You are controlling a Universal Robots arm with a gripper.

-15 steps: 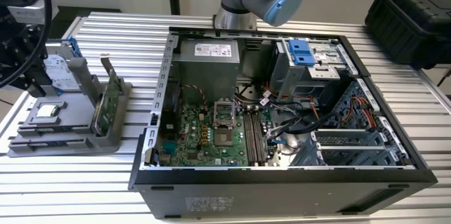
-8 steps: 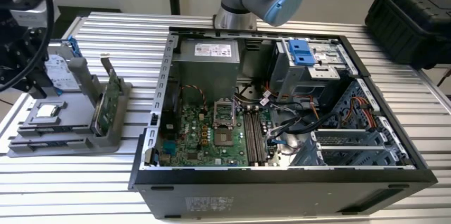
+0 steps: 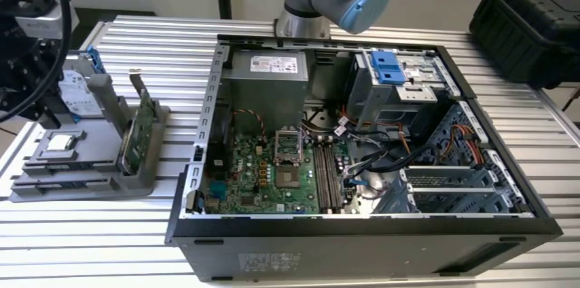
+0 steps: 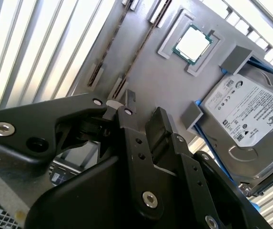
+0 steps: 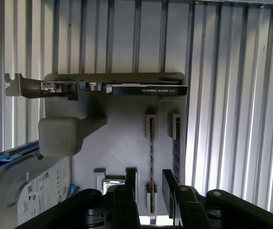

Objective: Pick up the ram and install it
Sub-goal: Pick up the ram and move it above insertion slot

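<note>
I see my black, angular gripper point(image 5: 149, 191) hovering over a matte grey moulded holder point(image 5: 122, 138) on the ribbed metal table point(image 5: 231, 95). Its two blunt fingers point(image 5: 130, 183) stand apart, gripping nothing. The ram point(image 5: 151, 152), a thin stick seen edge-on, stands in a holder slot in line with the gap between them. A shiny silver hard drive point(image 4: 250, 119) lies close by. The holder sits toward the exterior view's left of the open black computer case point(image 3: 363, 227).
</note>
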